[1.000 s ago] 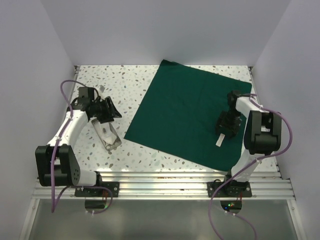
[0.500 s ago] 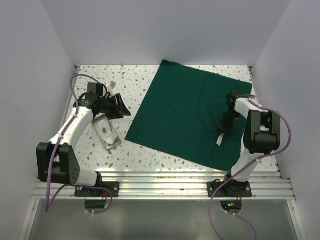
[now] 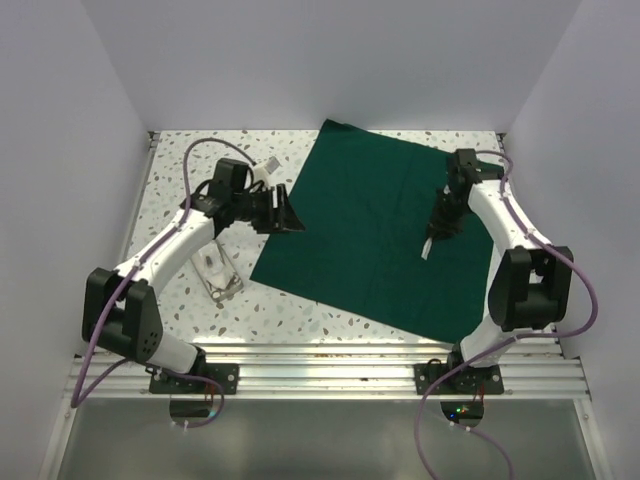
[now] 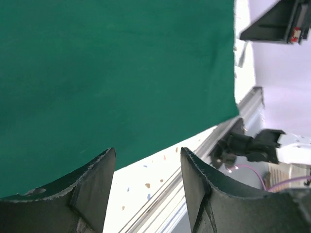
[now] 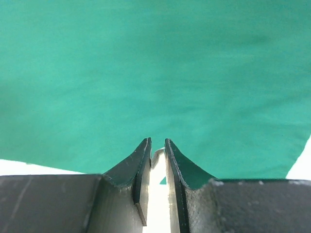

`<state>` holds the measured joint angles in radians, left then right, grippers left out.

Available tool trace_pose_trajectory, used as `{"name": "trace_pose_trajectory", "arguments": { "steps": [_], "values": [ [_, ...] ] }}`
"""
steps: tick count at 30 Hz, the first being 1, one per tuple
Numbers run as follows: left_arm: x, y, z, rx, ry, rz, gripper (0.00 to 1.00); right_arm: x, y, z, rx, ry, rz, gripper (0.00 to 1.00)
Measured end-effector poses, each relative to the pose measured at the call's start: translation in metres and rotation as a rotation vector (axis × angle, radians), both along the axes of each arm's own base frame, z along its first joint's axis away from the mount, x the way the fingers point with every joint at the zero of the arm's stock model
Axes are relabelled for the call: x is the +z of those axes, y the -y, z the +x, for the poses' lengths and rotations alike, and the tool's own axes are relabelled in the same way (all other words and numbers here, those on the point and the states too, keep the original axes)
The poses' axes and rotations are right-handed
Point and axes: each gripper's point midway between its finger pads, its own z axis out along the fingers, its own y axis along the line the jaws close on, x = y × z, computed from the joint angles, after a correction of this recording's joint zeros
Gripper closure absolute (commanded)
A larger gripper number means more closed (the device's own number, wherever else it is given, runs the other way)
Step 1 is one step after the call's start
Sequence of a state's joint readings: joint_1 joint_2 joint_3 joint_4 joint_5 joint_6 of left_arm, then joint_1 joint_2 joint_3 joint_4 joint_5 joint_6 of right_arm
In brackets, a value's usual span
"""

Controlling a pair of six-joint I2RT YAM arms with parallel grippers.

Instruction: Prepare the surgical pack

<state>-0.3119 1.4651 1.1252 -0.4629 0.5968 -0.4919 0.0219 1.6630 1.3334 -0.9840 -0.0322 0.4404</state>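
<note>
1. The dark green drape (image 3: 360,230) lies spread flat as a single sheet on the speckled table (image 3: 180,170). It covers the middle and right of the tabletop, with one corner pointing at the back wall and another toward the left arm
2. The left gripper (image 3: 288,217) hangs at the drape's left corner, right over the cloth's edge; it is well above the cloth, not touching it
3. In the left wrist view its two dark fingers (image 4: 92,187) stand well apart with nothing held between them (only green cloth, a strip of speckled table and the aluminium rail (image 4: 250,99) show past them)
4. The right gripper (image 3: 438,226) is over the right half of the drape, angled down toward the near edge
5. Its jaws are drawn almost together and pinch a slim white piece (image 3: 428,247), whose free end sticks out below the fingertips in the overhead view
6. In the right wrist view the gripper (image 5: 157,141) shows only a narrow slot between the pads, with the slim white piece (image 5: 157,156) seated in it above the green cloth; what the piece is I cannot tell
7. The small clear tray (image 3: 222,285) sits on bare table to the left of the drape's near-left edge, apart from the cloth and just beside the left forearm; something pale lies in it, too small to make out
</note>
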Motion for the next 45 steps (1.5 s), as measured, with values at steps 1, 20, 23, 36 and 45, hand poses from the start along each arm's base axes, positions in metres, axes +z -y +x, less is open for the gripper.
{"name": "trace_pose_trajectory", "arguments": {
  "steps": [1, 20, 23, 36, 45],
  "values": [
    [0.003, 0.011, 0.0, -0.022, 0.01, -0.016, 0.39, 0.015, -0.013, 0.007, 0.025, 0.042, 0.02, 0.79],
    [-0.003, 0.162, -0.024, -0.259, -0.044, -0.178, 0.37, 0.082, -0.167, -0.018, 0.256, 0.115, 0.317, 0.78],
    [-0.006, 0.169, -0.026, -0.267, -0.063, -0.183, 0.39, 0.085, -0.172, -0.019, 0.262, 0.116, 0.325, 0.78],
    [-0.001, 0.166, -0.026, -0.242, -0.054, -0.17, 0.34, 0.084, -0.173, -0.02, 0.258, 0.115, 0.318, 0.79],
    [0.031, 0.168, -0.029, -0.251, 0.014, -0.206, 0.32, 0.076, -0.166, -0.022, 0.218, 0.096, 0.249, 0.82]
  ]
}}
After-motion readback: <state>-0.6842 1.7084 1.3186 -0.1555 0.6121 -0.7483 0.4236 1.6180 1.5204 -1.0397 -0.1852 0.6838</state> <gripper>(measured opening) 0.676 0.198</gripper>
